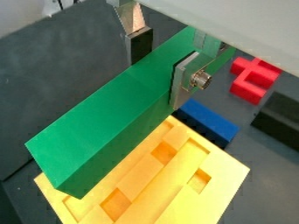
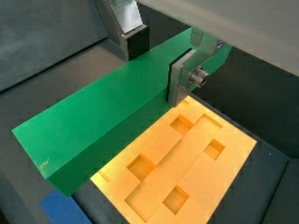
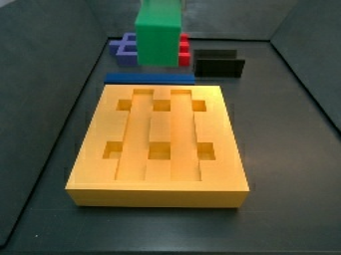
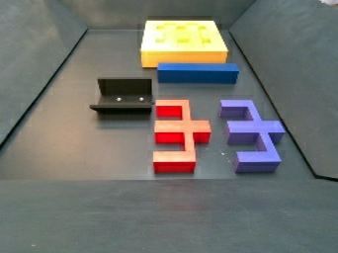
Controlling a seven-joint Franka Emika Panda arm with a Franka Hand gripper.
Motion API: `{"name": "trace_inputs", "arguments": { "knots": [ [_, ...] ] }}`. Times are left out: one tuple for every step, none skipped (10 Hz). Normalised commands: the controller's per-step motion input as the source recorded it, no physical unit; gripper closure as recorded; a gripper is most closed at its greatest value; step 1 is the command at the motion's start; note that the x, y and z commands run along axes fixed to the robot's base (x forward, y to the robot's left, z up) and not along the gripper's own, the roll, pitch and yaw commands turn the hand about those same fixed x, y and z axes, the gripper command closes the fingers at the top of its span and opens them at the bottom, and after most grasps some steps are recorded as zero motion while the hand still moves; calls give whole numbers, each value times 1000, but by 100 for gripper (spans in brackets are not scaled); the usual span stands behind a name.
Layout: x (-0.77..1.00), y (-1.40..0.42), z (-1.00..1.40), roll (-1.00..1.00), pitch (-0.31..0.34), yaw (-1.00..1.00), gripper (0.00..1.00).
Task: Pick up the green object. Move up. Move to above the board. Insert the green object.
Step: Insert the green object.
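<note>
gripper clamps green object | above board, apparently clear | no writing legible

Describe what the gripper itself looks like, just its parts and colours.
In both wrist views the gripper has two flat silver metal finger plates. One finger carries a round silver bolt or fitting on its outer face; the other ends in a dark pad. No cables, markings or labels are visible. Only one side view shows the gripper.
</note>
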Motion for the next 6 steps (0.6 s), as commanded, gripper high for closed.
{"name": "trace_inputs", "arguments": {
  "knots": [
    [0, 0, -543, -291, 0, 0, 100],
    [0, 0, -494, -310, 0, 0, 100],
    [0, 0, -480, -320, -10, 0, 100],
    [0, 0, -417, -277, -34, 0, 100],
    [0, 0, -371, -264, -26, 0, 100],
    [0, 0, -340, -256, -37, 0, 100]
  ]
}}
